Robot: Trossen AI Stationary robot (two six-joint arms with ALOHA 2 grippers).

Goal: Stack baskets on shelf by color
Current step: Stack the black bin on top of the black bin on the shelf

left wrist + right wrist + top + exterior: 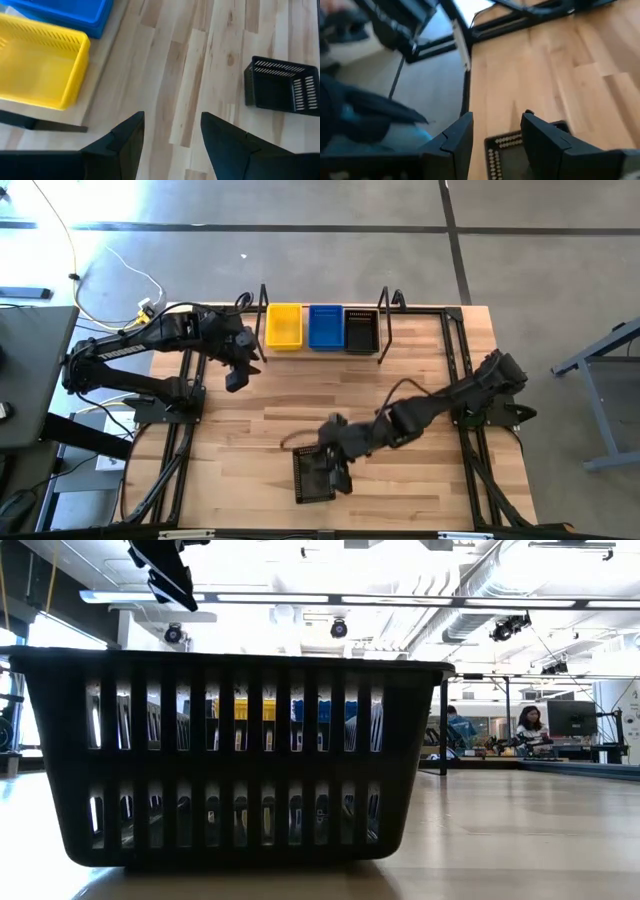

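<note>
No writing is showing anywhere. The wooden plank table (420,480) is carrying the black rod shelf (384,320), which is holding a yellow basket (283,326), a blue basket (326,326) and a black basket (361,330). Well in front of the shelf, the right gripper (335,465) is hanging released over a slotted loose black basket (312,478). The low view is showing its slats. The left gripper (236,376) is hovering spread near the shelf.
</note>
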